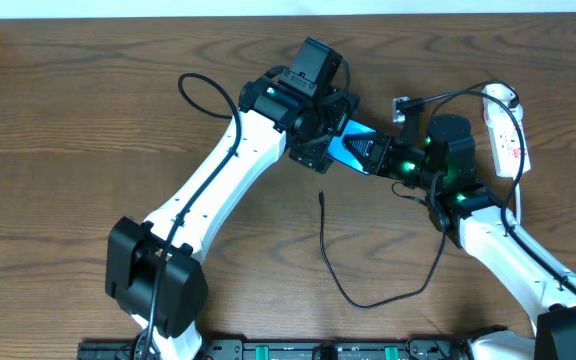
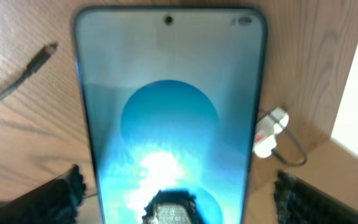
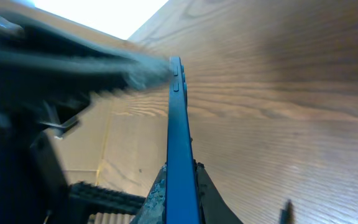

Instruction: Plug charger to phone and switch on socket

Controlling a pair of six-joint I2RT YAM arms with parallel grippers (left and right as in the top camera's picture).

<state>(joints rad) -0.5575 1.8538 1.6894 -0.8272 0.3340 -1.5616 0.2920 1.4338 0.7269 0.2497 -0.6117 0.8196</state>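
pinching the phone (image 3: 178, 124) by its right end, right gripper (image 3: 180, 196) is likely bracing it for plugging in. left gripper (image 2: 182, 194) is hovering over it, jaws spread wide. charger (image 1: 324, 235) tip is lying loose on the near side; socket (image 1: 505, 130) is sitting far right.

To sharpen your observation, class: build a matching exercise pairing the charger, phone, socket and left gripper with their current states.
Things:
1 charger
2 phone
3 socket
4 left gripper

States:
A open
B white, beside the right arm
C clamped in the right gripper
D lying loose, plug tip free

Pairs: 1-D, 2-C, 3-B, 4-A
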